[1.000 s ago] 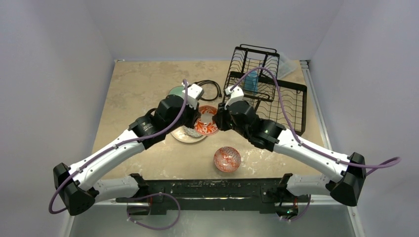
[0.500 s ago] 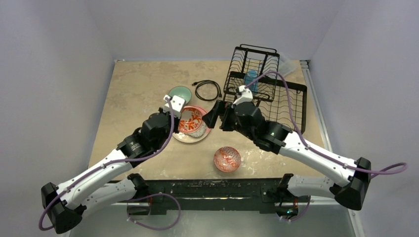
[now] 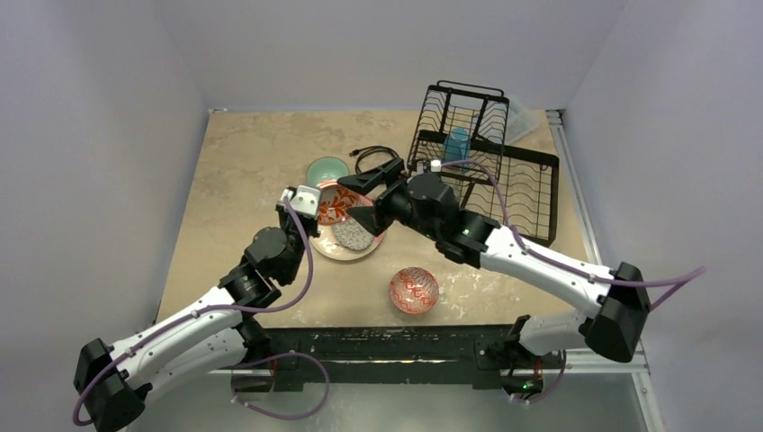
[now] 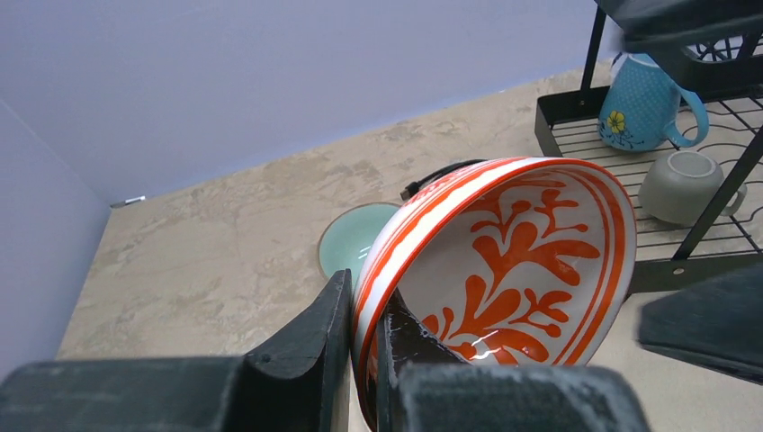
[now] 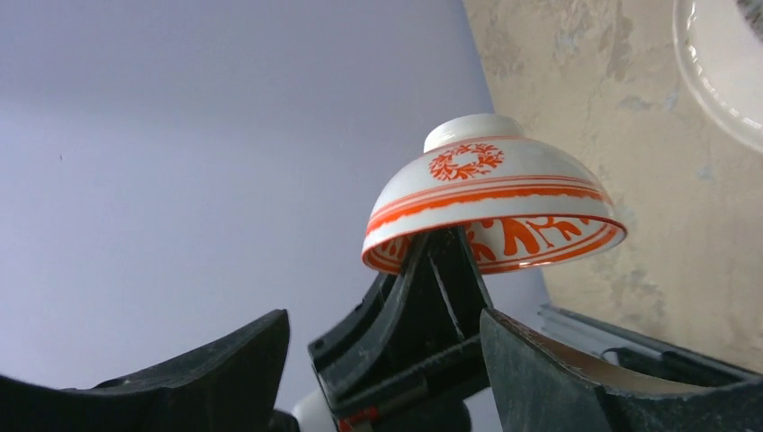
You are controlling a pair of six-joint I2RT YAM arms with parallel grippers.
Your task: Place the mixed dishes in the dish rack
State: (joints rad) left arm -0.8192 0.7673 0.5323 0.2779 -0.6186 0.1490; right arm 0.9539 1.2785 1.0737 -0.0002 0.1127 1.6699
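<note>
My left gripper (image 3: 320, 209) is shut on the rim of a red-orange patterned bowl (image 3: 336, 205), held tilted above the cream-and-pink plate (image 3: 335, 251). In the left wrist view its fingers (image 4: 324, 333) pinch the bowl (image 4: 513, 252) wall. My right gripper (image 3: 363, 196) is open just right of that bowl, touching nothing. In the right wrist view the bowl (image 5: 490, 193) sits beyond my right gripper (image 5: 382, 315). A grey speckled dish (image 3: 353, 236) lies on the plate. The teal bowl (image 3: 326, 170) and a second patterned bowl (image 3: 414, 290) rest on the table. The dish rack (image 3: 526, 193) holds the blue cup (image 4: 643, 103) and grey mug (image 4: 688, 184).
A black coiled cable (image 3: 373, 158) lies between the teal bowl and the rack. The rack's upper tier (image 3: 461, 117) rises at the back right. Walls close in the table on the left, back and right.
The right gripper has opened off the patterned bowl and swung left. The left arm has drawn back and left with the bowl, tilting it up over the plate.
</note>
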